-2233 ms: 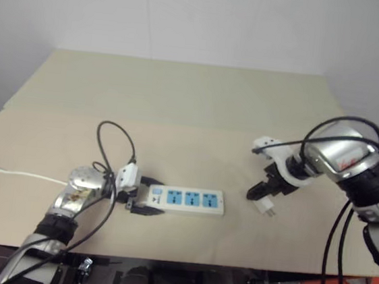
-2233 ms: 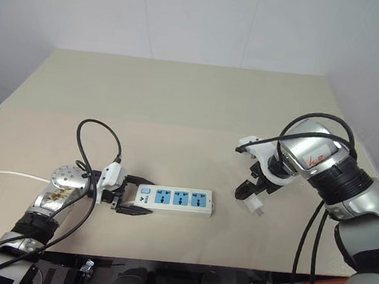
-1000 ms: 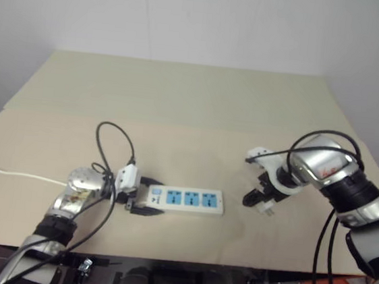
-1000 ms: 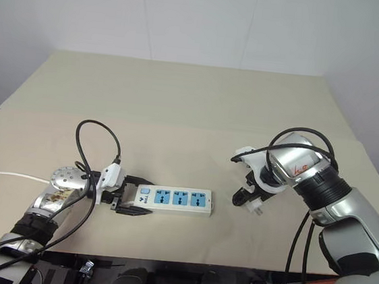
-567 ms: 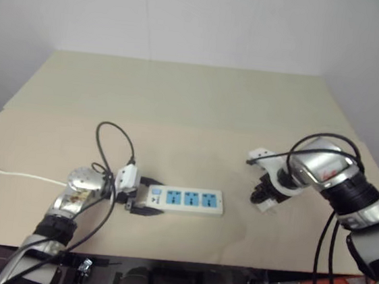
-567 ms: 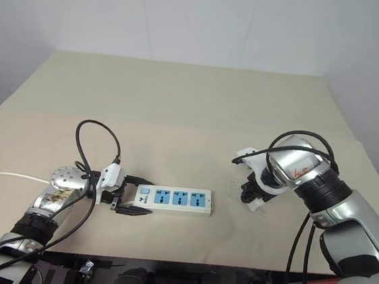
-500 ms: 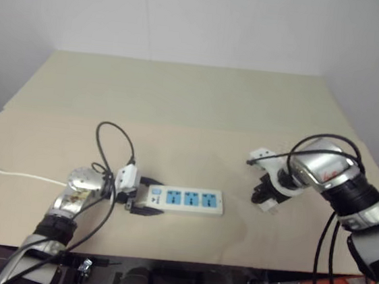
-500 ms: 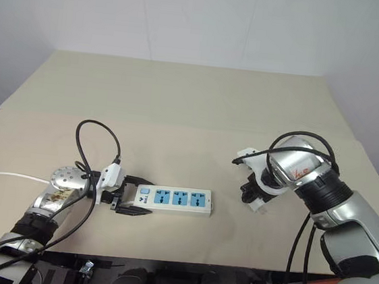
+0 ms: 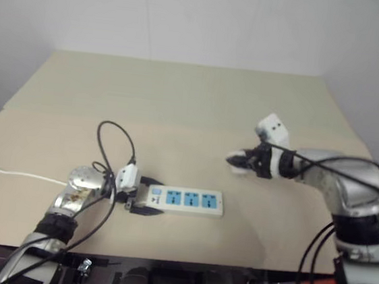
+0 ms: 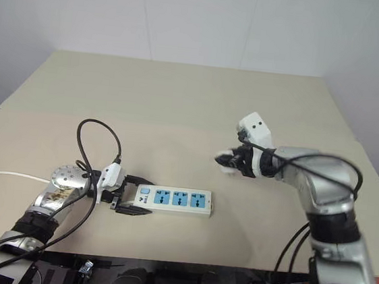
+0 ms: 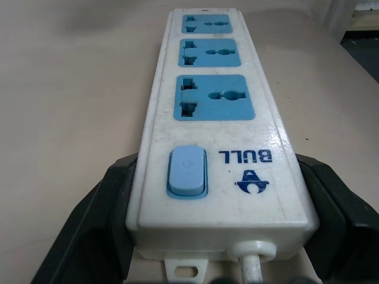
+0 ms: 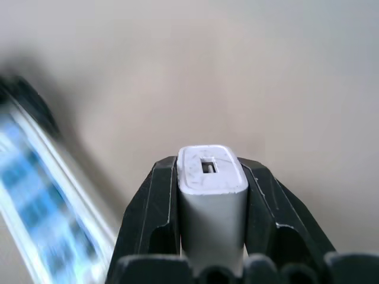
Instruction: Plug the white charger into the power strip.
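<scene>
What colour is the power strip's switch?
Light blue switch on the white power strip; clearest in the left wrist view.

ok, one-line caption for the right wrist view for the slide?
Right gripper shut on the white charger, carried above the table with the power strip blurred off to one side.

My head's two eyes look forward and down over the whole surface (image 9: 180,100); each wrist camera sits close behind its tool, and both catch the power strip (image 11: 216,124).

text: "BULL" | on: power strip (image 11: 237,118) (beside its blue switch (image 11: 187,171))
</scene>
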`<control>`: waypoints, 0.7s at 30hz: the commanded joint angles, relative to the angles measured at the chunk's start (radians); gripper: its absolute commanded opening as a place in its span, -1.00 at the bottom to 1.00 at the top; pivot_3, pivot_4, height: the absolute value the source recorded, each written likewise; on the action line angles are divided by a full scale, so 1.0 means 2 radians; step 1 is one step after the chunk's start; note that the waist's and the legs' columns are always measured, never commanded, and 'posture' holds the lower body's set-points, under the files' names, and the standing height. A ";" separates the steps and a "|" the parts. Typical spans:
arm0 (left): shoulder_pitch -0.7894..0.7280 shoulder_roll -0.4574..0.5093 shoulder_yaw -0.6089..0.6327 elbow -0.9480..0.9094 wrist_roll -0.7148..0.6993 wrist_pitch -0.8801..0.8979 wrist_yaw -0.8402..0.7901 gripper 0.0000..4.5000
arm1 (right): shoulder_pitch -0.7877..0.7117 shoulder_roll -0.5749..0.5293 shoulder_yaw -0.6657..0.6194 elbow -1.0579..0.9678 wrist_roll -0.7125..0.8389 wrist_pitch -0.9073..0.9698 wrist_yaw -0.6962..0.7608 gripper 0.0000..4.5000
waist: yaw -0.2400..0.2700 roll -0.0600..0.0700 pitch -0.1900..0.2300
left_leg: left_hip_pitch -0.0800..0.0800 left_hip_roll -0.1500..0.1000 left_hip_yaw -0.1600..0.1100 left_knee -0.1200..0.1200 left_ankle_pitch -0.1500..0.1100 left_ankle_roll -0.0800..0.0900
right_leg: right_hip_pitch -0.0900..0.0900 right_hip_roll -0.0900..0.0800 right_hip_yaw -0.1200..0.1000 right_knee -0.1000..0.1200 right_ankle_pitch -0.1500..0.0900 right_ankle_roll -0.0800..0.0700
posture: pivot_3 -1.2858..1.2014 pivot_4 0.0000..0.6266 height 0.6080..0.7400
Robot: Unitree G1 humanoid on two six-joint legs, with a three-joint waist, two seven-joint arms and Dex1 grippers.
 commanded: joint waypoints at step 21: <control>0.001 0.012 -0.005 -0.008 0.012 0.017 0.004 0.46 | 0.029 0.138 0.029 0.067 0.044 -0.184 0.100 -0.49 | -0.001 0.000 0.000 | 0.001 0.000 0.000 0.000 0.000 0.000 | 0.000 0.000 0.001 0.000 0.000 0.000 | 0.03 -0.52 1.00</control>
